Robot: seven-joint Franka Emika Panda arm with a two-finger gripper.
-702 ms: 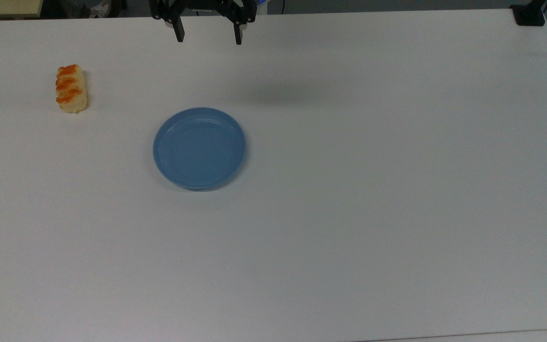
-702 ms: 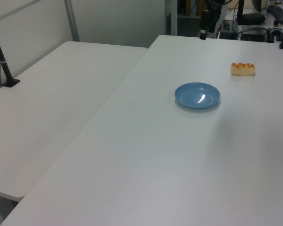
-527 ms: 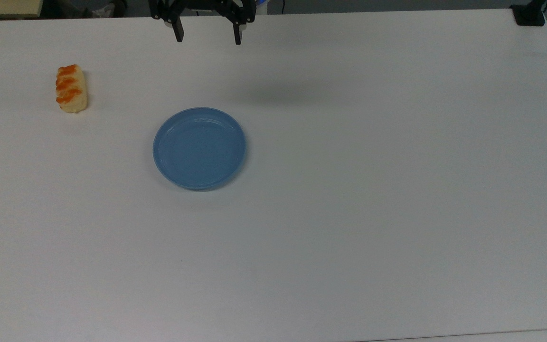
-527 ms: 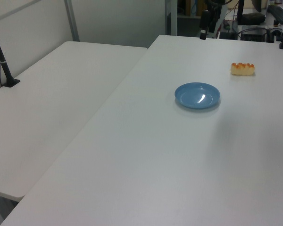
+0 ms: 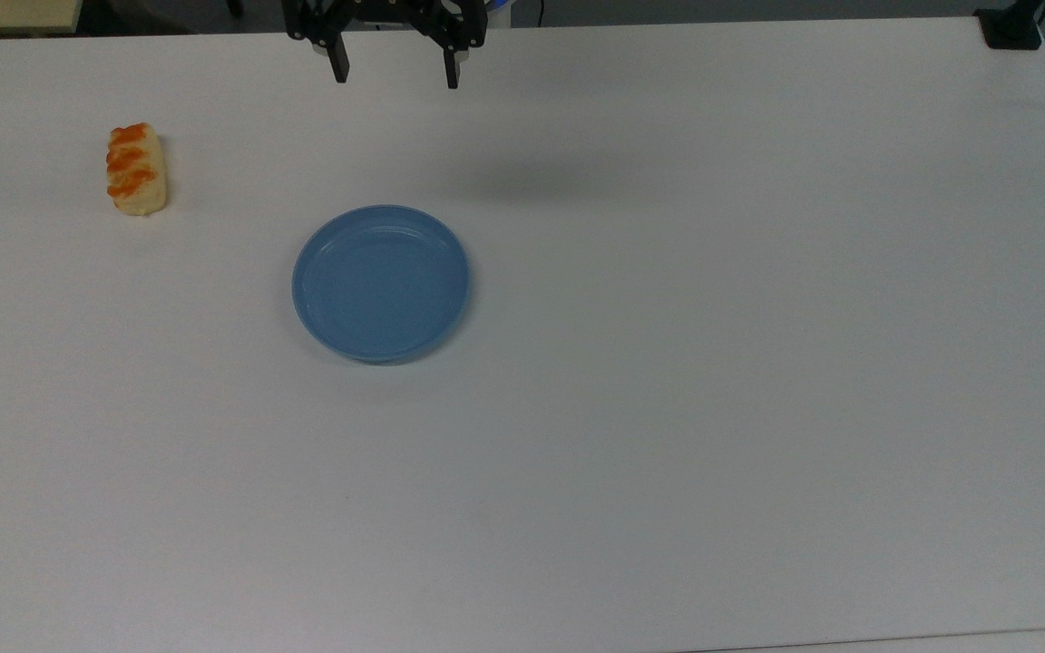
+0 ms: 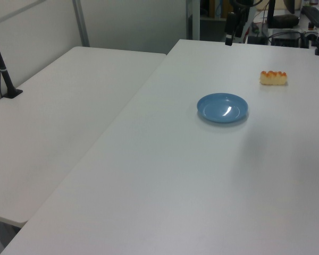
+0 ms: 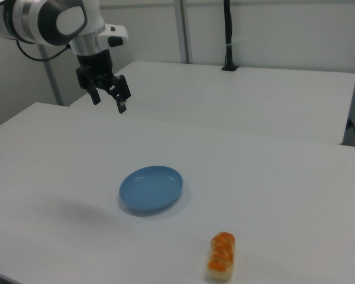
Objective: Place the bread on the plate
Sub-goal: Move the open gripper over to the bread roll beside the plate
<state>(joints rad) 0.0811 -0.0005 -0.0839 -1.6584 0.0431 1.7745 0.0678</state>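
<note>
The bread [image 5: 135, 170], a pale-yellow roll with orange stripes, lies on the white table at the top view's left; it also shows as the bread [image 6: 273, 77] and the bread [image 7: 222, 255]. The blue plate [image 5: 381, 282] sits bare near the table's middle, seen too as the plate [image 6: 222, 108] and the plate [image 7: 151, 187]. My gripper [image 5: 394, 71] hangs open high above the table's far edge, well apart from both, with nothing between its fingers. It appears as the gripper [image 7: 109, 100] in the right view and as the gripper [image 6: 229, 36] in the left view.
A second white table [image 6: 58, 101] adjoins the work table [image 5: 668, 363] on the left view's left. A black post [image 6: 2, 69] stands on it. A black clamp [image 5: 1010, 27] sits at the top view's upper right corner.
The gripper has not moved, still open. The bread and the plate have not moved.
</note>
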